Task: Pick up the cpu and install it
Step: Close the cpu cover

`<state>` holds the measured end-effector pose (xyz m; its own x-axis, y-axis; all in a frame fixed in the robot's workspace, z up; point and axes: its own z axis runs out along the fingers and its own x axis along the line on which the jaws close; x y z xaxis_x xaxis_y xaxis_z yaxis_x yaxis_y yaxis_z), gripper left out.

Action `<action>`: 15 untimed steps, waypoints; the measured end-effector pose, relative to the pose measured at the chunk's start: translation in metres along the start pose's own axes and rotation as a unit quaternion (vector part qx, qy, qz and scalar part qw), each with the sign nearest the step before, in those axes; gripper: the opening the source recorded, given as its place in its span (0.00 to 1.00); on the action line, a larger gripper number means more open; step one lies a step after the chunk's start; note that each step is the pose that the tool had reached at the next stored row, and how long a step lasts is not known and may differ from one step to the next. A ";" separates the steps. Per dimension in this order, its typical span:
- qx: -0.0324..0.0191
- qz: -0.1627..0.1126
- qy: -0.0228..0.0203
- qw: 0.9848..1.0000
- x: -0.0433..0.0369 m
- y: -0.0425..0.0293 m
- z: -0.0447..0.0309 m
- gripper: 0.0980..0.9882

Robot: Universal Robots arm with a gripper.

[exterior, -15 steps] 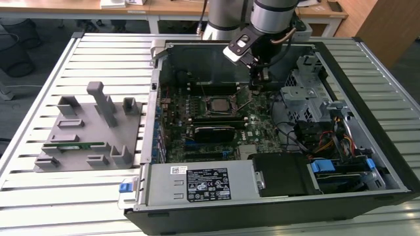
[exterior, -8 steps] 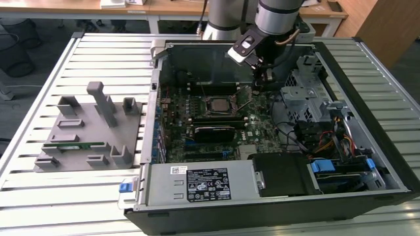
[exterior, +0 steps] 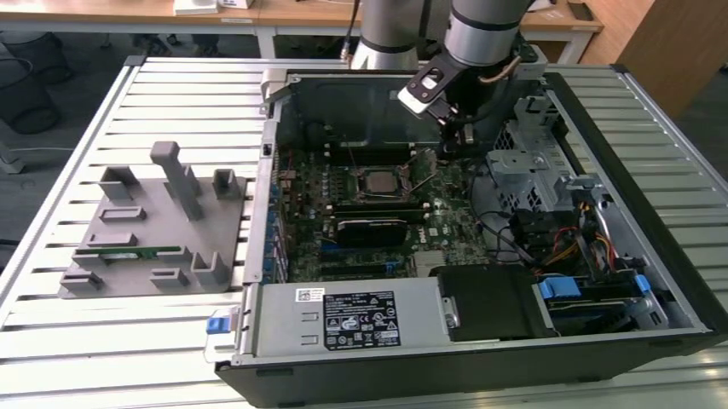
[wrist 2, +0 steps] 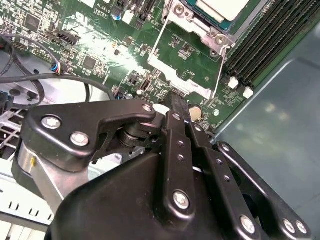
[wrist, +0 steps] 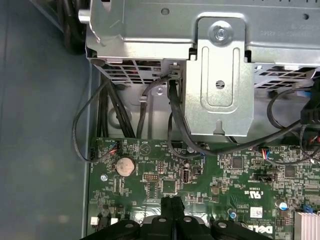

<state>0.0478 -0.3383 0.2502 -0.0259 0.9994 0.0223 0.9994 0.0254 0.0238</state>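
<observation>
The cpu (wrist 2: pixel 220 7) lies flat in the motherboard's socket, its silvery-white top showing inside the metal frame; in the exterior view the cpu (exterior: pixel 374 182) sits mid-board inside the open computer case. My gripper (exterior: pixel 453 146) hangs over the board toward the exterior view's right of the socket, apart from the chip. Both wrist views show the black fingers pressed together with nothing between them, the gripper (wrist 2: pixel 179 104) (wrist: pixel 173 201) pointing down at the green board beside the socket's thin wire lever (wrist 2: pixel 156 44).
A metal drive cage (wrist: pixel 215 75) with black cables (wrist: pixel 150 110) stands close to the gripper. A black block (exterior: pixel 370 230) lies on the board below the socket. A grey fixture (exterior: pixel 148 230) holding a green memory stick (exterior: pixel 136 252) sits outside the case on the slatted table.
</observation>
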 end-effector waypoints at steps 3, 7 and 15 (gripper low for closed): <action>0.000 0.000 0.000 1.000 0.0000 0.0000 0.0044 0.01; 0.000 0.000 0.000 1.000 0.0001 -0.0031 0.0052 0.01; 0.000 0.000 0.002 1.000 0.0004 -0.0171 0.0044 0.01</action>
<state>0.0308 -0.3382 0.2454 -0.0264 0.9993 0.0258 0.9994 0.0258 0.0232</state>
